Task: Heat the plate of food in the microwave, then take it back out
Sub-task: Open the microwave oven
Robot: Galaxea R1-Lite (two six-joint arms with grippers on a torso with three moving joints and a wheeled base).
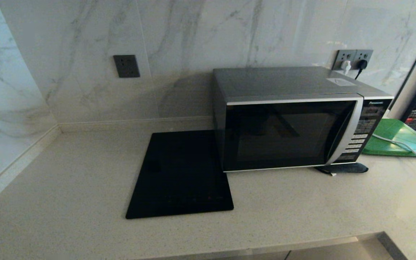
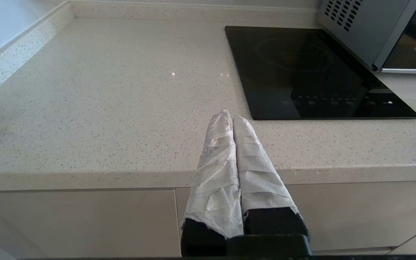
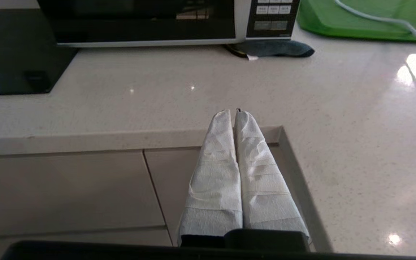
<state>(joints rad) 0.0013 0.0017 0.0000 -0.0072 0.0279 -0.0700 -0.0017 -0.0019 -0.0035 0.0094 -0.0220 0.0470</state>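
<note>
Both my claws sit nearest, pulled back off the counter's front edge: left gripper point(image 2: 229, 117) and right gripper point(image 3: 231, 112), each with wrapped fingers pressed together, holding nothing. I see no plate of food anywhere; it may be behind the dark door of the microwave point(image 1: 291, 133), which is closed. That door likely swings stiffly, so I'd hook the curved handle point(image 1: 343, 133). Beside it lies the cooktop point(image 1: 181, 175), smooth glass. The counter point(image 1: 67, 180) offers wide room on the left; the green tray point(image 1: 399, 139) crowds the right.
</note>
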